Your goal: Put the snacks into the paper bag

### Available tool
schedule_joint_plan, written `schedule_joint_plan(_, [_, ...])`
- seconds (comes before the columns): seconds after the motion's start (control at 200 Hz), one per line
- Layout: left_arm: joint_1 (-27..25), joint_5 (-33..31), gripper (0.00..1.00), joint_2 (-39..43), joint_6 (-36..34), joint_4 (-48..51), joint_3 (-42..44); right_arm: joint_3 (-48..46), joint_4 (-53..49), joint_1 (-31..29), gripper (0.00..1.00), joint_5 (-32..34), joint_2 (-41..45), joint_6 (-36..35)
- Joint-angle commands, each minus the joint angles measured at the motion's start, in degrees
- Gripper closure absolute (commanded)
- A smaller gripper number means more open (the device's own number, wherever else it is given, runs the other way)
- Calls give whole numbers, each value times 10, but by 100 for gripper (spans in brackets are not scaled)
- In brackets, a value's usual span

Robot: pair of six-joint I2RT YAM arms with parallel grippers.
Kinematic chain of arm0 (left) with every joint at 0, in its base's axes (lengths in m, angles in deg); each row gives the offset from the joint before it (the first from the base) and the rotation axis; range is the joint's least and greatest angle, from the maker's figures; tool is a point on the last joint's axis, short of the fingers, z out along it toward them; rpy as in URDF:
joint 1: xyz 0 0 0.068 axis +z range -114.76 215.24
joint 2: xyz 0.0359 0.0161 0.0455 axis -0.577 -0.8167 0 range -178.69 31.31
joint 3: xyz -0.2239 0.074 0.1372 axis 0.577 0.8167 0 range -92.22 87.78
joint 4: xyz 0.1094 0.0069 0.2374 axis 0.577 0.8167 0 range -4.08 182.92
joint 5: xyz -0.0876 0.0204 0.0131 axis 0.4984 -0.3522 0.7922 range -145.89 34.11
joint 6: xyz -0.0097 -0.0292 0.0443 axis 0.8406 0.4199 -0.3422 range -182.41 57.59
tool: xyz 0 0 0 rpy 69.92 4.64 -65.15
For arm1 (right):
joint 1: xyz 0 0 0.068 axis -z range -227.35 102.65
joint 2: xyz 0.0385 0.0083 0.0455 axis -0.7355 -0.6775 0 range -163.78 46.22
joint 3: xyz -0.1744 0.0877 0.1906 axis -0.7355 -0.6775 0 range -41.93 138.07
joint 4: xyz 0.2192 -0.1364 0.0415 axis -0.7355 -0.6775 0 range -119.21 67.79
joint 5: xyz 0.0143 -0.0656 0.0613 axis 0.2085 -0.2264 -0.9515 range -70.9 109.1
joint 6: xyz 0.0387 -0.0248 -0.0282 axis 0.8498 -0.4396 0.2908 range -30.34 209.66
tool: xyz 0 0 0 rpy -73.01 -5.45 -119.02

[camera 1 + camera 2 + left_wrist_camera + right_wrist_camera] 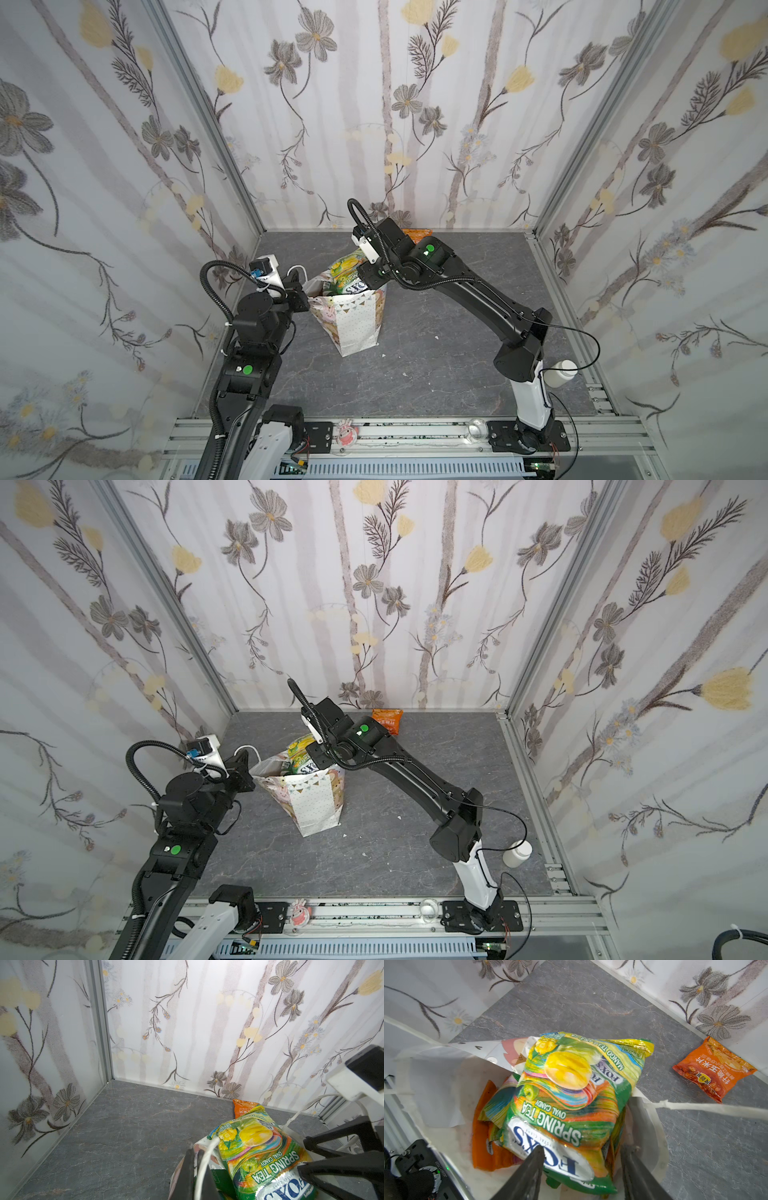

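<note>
The paper bag (353, 328) is being held upright on the grey table (436, 374), at the centre of both top views. Its left rim is being pinched by the left gripper (308, 297). In the left wrist view the jaws are being pressed together on the paper edge, with the white cord handle (204, 1159) running between them, so the mouth is being held open.

The right gripper (582, 1148) is being poised over the mouth, reaching in from the right of the frame. Its 2 fingers (529, 1167) are being shown apart in the right wrist view, with the end of a green-yellow FOX'S packet (571, 1095) lying between them. A gap is being left beside 1 finger, so this packet is being judged as let go rather than gripped. It is being propped up by the pile inside and is sticking out above the rim. Under it, a second FOX'S packet (496, 1105) and a buried orange packet (481, 1136) are being glimpsed.

The task is being judged as nearly done. A last orange packet (387, 721) is being left on the table at the upper centre of the frame, against the back wall and well apart from the bag. The top packet is also being left unsettled.
</note>
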Motion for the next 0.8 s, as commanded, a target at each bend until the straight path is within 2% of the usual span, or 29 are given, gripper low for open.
schedule_joint_plan(0.0, [1,1,94,0,-1,-15,1,4,-1,6,41,11,-7,8])
schedule_joint_plan(0.105, [2,1,94,1,-1,-14,1,4,11,10,42,-23,-18,4])
schedule_joint_plan(0.17, [1,1,94,3,-1,-13,1,4,18,13,46,-47,-25,4])
schedule_joint_plan(0.3, [1,2,94,5,0,-14,2,4,44,17,68,-81,-25,4])
schedule_joint_plan(0.42, [1,5,94,3,0,-14,2,4,70,17,100,-99,-10,3])
schedule_joint_plan(0.565, [1,8,94,-3,-1,-18,-2,4,87,13,100,-93,28,-28])
schedule_joint_plan(0.794, [1,7,94,-23,2,-20,-38,-6,86,-29,100,-38,84,-187])
